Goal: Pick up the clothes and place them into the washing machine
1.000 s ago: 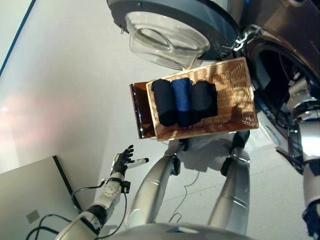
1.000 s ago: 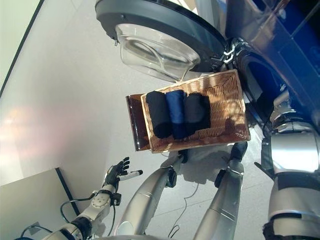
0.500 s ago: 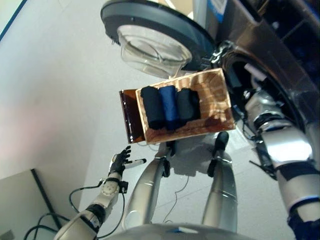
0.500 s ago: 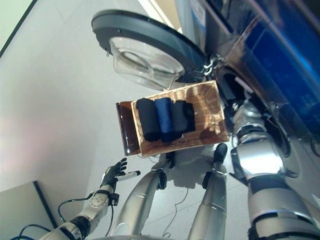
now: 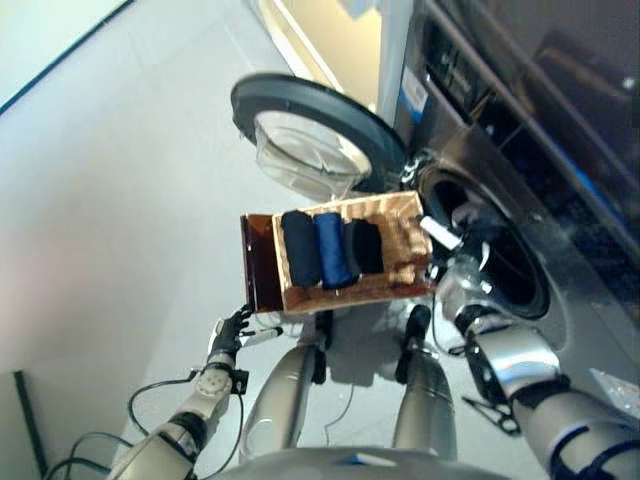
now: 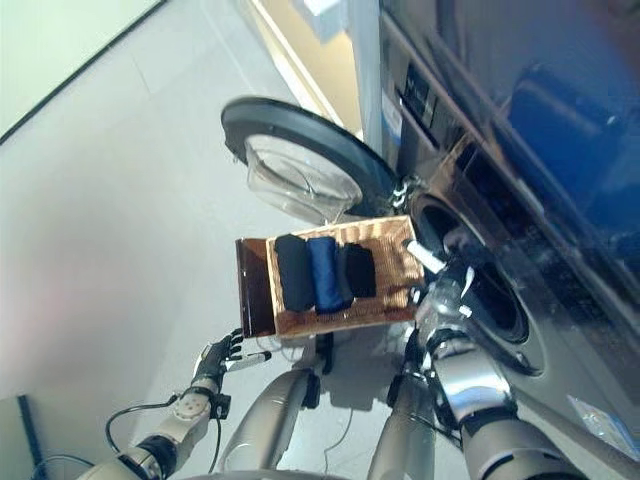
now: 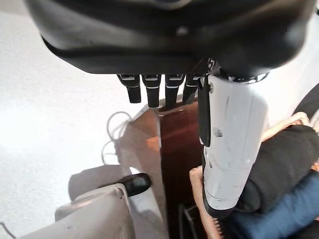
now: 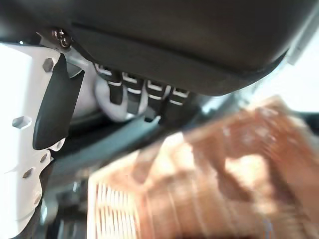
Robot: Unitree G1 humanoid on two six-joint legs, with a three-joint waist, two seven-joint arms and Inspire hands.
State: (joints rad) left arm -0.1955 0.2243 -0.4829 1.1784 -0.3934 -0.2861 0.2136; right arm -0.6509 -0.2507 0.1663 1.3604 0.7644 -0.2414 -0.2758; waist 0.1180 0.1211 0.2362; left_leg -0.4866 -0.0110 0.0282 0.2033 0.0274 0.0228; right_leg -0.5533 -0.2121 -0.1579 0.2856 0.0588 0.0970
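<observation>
A shallow wicker basket [image 5: 405, 235] rests on a low dark brown box [image 5: 258, 265] in front of the washing machine's open drum [image 5: 495, 255]. In it lie rolled clothes side by side: a black one [image 5: 298, 248], a blue one [image 5: 331, 250] and a dark grey one [image 5: 363, 245]. My right hand [image 6: 441, 279] is open at the basket's end nearest the drum; its wrist view shows its straight fingers [image 8: 144, 97] above the wicker [image 8: 199, 189]. My left hand [image 5: 229, 330] is open and empty, low beside the box; it also shows in its wrist view [image 7: 164, 40].
The machine's round door [image 5: 310, 125] stands swung open behind the basket. The dark machine front [image 5: 520, 110] rises on the right. Pale floor [image 5: 120, 200] stretches to the left.
The camera has tilted up, so the whole scene has shifted and more of the machine shows. My right hand has come nearer the basket's drum-side end. The left hand holds its pose.
</observation>
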